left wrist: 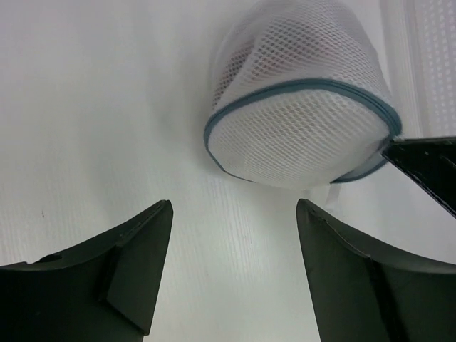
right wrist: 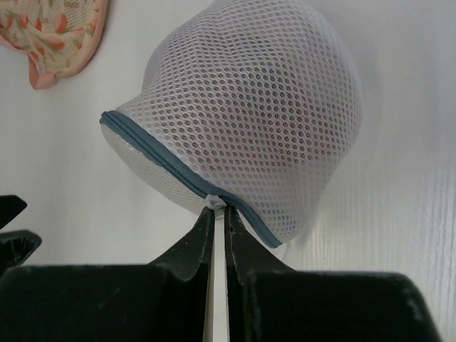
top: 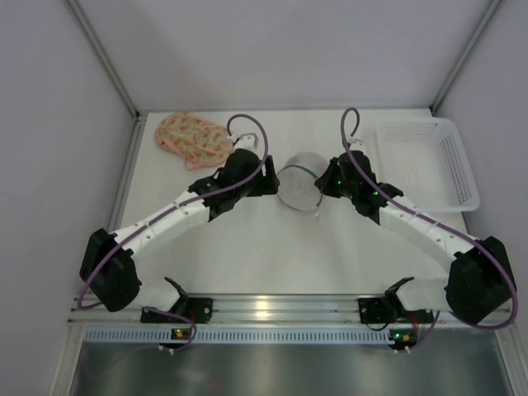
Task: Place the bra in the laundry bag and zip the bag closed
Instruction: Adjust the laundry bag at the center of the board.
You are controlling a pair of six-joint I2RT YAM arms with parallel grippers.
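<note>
The white mesh laundry bag (top: 299,186) stands domed mid-table between my grippers, its teal zipper (right wrist: 157,158) running round the rim and looking shut along the visible part. A faint pinkish shape shows through the mesh (right wrist: 263,149). My right gripper (right wrist: 219,209) is shut on the white zipper pull (right wrist: 216,201) at the bag's near edge. My left gripper (left wrist: 234,206) is open and empty, a little short of the bag (left wrist: 303,121). A pink floral mesh laundry bag lies at the far left, outside the bag.
A white plastic basket (top: 429,161) stands at the far right of the table. Side walls and metal rails close in the table on both sides. The right gripper's finger (left wrist: 427,167) shows at the right edge of the left wrist view.
</note>
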